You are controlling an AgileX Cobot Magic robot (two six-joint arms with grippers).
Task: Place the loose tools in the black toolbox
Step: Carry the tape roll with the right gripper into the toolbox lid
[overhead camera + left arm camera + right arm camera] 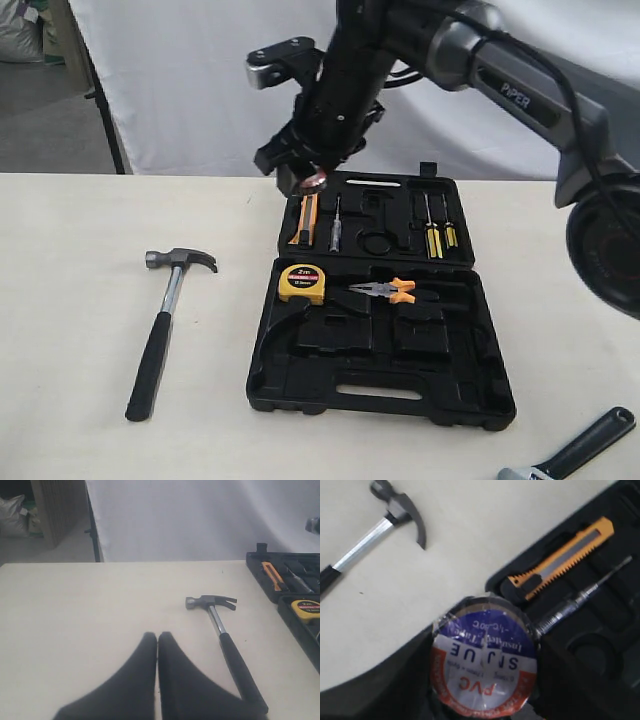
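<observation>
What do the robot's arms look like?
The right arm is a grey and black tube marked PiPER in white, with a black cable running along it. The right gripper is black. The left gripper has two black, pointed, wedge-shaped fingers.

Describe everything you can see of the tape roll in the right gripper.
The tape roll is small, round and dark, its flat face wrapped in a glossy label: purplish-blue, a white band reading SIJUE and PVC, an orange-red edge. The right gripper's fingers clamp its sides, holding it in the air over the far left corner of the open black toolbox, touching nothing else.
</observation>
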